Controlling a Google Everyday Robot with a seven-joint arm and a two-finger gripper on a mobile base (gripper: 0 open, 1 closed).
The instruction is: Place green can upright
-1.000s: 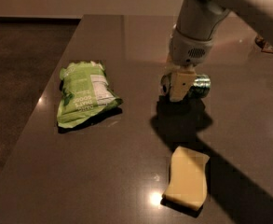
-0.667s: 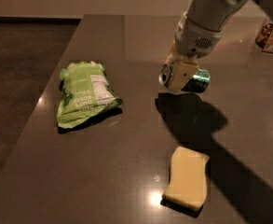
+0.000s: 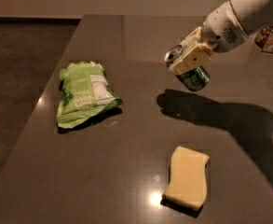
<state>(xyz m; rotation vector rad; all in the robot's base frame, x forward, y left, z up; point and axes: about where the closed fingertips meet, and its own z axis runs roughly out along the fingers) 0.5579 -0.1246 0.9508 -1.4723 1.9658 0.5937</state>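
Observation:
The green can [image 3: 195, 78] is a small dark green drink can with silver ends. It hangs tilted in the air above the dark table [image 3: 140, 36], its silver top end toward the upper left. My gripper [image 3: 188, 62] is shut on the green can, with a cream-coloured finger pad [image 3: 192, 59] across its near side. The white arm reaches in from the upper right. The can's shadow falls on the table below it.
A light green snack bag [image 3: 85, 93] lies flat on the left part of the table. A pale yellow sponge [image 3: 186, 177] lies near the front. A brown packet [image 3: 272, 39] shows at the right edge. The table's left edge drops to the floor.
My gripper has lifted the green can off the table and turned it. The can was lying on the surface a second ago and now hangs tilted in the air.

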